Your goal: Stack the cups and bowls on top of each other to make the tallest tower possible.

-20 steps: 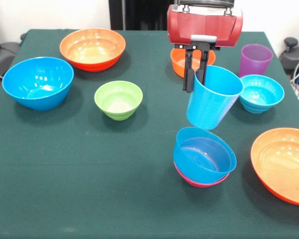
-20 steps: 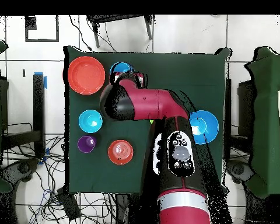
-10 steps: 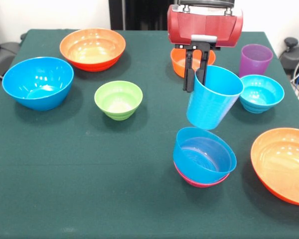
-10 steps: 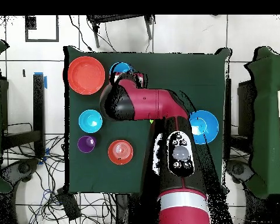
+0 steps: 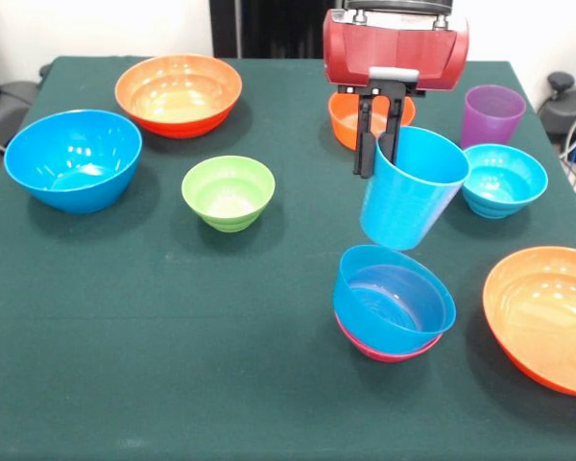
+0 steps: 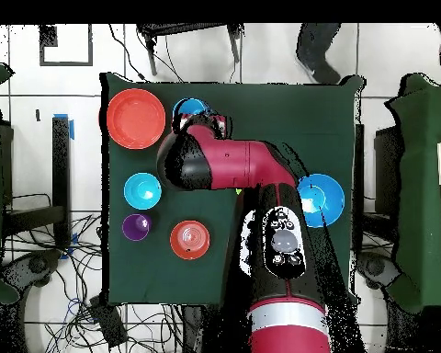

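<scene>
My gripper (image 5: 377, 163) is shut on the rim of the light blue cup (image 5: 413, 192), one finger inside and one outside. It holds the cup tilted in the air, just above and slightly behind the tower (image 5: 394, 303). The tower is a blue bowl nested in a pink bowl (image 5: 379, 351). The purple cup (image 5: 492, 115) stands at the back right, with a cyan bowl (image 5: 502, 180) in front of it. In the overhead view the arm (image 6: 224, 164) hides the held cup, and the tower's blue bowl (image 6: 187, 108) peeks out beside it.
A small orange bowl (image 5: 343, 120) sits behind the gripper. A green bowl (image 5: 228, 192), a large blue bowl (image 5: 73, 158) and a large orange bowl (image 5: 179, 93) are at the left. Another large orange bowl (image 5: 547, 317) is at the right edge. A person's leg (image 6: 316, 51) shows beyond the table.
The gripper and the cup have not moved. A person's leg has come into the overhead view at the top.
</scene>
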Robot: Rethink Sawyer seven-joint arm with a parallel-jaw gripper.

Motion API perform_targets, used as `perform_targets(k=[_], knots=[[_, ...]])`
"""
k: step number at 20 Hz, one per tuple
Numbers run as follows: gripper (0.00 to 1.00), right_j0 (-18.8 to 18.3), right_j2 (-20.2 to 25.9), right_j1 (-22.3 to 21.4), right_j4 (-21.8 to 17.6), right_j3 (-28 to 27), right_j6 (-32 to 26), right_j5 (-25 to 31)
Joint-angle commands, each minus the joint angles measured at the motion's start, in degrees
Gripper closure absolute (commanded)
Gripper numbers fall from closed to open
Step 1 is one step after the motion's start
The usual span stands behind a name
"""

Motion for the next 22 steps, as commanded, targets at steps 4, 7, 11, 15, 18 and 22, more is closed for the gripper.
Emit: perform_targets(k=[4,7,11,15,18,22], knots=[[1.00,0.7,3.5,1.7,-2.8,-1.8,0.0,5.0],[1.00,1.2,3.1,1.6,-2.6,-2.3,0.2,5.5],[1.00,1.2,3.2,2.5,-2.8,-3.2,0.0,5.2],[1.00,1.4,3.2,3.4,-2.8,-4.1,0.1,4.9],[1.00,1.7,3.0,3.8,-2.8,-4.5,0.5,4.5],[1.00,2.0,2.8,4.3,-2.9,-4.9,0.7,4.2]])
